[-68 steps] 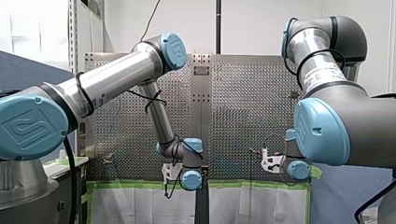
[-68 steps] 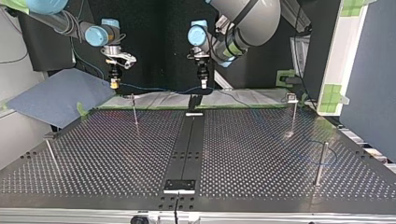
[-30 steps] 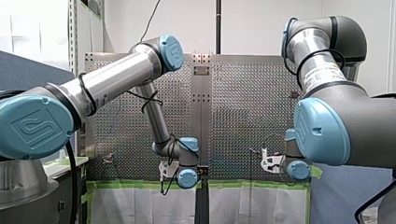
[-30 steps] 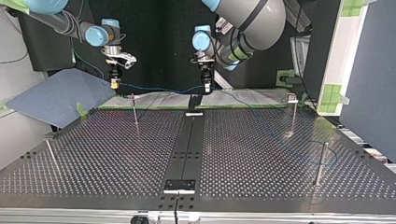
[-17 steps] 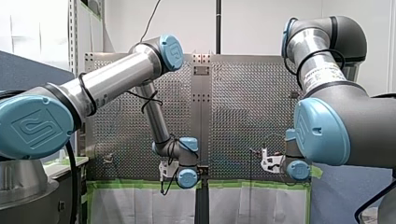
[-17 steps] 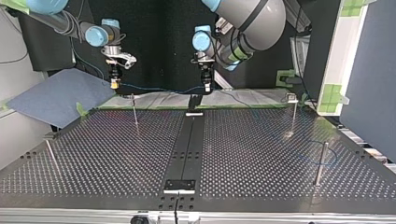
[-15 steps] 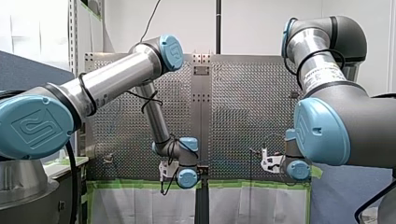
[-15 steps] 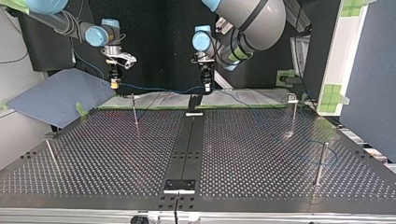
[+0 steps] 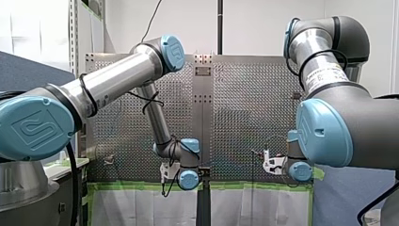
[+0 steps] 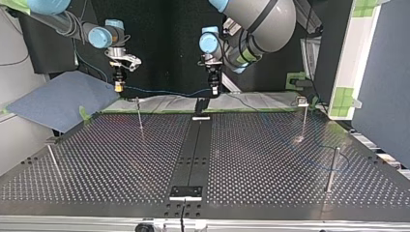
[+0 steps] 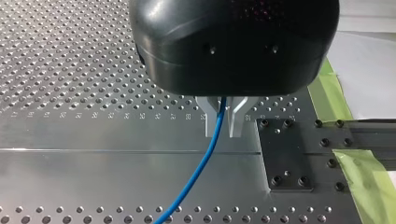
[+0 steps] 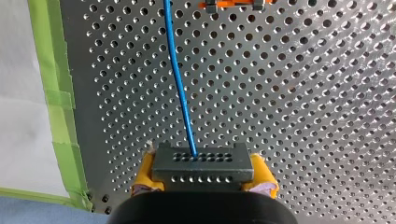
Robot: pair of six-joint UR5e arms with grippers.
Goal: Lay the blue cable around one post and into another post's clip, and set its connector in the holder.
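- While your left pincer (image 11: 223, 122) pinches the blue cable (image 11: 198, 172) mid-run, your right pincer (image 12: 203, 173) clamps its connector (image 12: 203, 161) — so the span hangs clear above the tabletop (image 10: 121, 159), at the edge nearest the arms.
- Free, then, for routing.

The thin blue cable (image 10: 159, 91) hangs in a low line at 12 o'clock in the top view, then runs to a post (image 10: 332, 169) at 4 o'clock. Its grey connector (image 12: 203, 164) has rows of little holes.
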